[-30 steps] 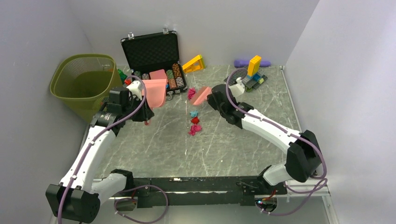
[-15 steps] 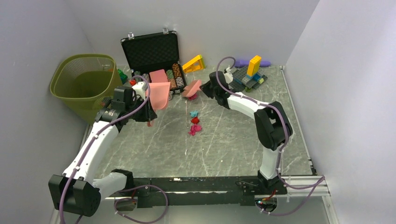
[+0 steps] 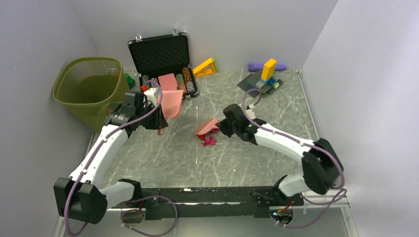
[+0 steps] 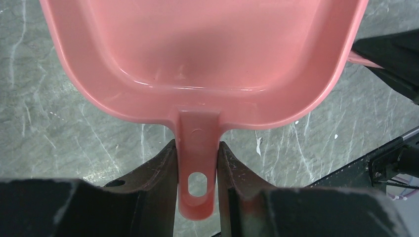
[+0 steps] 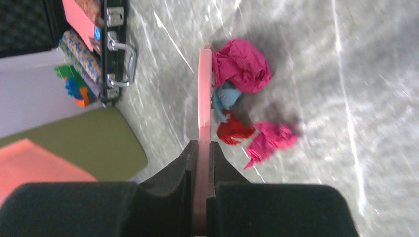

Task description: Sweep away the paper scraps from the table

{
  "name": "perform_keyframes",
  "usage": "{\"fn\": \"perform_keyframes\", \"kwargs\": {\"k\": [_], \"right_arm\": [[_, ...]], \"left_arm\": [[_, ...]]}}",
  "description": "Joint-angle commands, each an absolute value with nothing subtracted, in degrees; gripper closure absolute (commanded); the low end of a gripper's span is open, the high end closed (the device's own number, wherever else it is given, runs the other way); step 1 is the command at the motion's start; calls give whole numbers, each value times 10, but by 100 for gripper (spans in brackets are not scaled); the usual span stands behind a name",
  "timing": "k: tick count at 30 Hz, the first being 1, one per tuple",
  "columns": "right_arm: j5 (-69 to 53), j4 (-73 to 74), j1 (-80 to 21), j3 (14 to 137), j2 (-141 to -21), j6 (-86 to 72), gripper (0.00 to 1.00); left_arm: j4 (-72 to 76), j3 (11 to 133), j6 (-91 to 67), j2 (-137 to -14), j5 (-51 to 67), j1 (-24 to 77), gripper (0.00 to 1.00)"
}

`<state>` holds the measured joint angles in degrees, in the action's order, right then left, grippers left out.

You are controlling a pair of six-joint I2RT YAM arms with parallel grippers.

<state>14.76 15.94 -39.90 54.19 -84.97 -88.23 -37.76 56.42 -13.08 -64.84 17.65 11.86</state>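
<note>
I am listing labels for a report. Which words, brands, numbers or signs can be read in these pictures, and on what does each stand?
None can be read.
The pink dustpan in the left gripper, the pink brush in the right gripper and the paper scraps show no print.
The poker chips in the black case show only patterns, too small to read.

Lighting: bright, even, overhead.
Shadows: soft, beside the paper scraps (image 5: 242, 66).
Blur: right wrist view smeared.
Glare: faint sheen inside dustpan (image 4: 197, 49).
</note>
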Motion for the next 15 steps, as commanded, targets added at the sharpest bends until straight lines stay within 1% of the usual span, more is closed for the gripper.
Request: {"fn": "perform_keyframes", "kwargs": {"k": [1, 4, 9, 10, 13, 15], "right_arm": [[174, 150, -403, 500, -747, -879, 100], [171, 156, -369, 504, -680, -787, 100], [161, 182, -308, 541, -614, -568, 100], [163, 197, -301, 556, -609, -523, 100], [196, 263, -292, 614, -619, -383, 96], [214, 309, -290, 655, -649, -310, 99]], "left_arm": [[-379, 578, -117, -656, 168, 137, 100], [-384, 579, -115, -663, 153, 164, 100], [-409, 597, -109, -683, 119, 225, 100], [-419, 601, -110, -686, 108, 239, 100], [-462, 610, -118, -698, 69, 289, 100], [-527, 631, -133, -725, 17, 320, 100]]}}
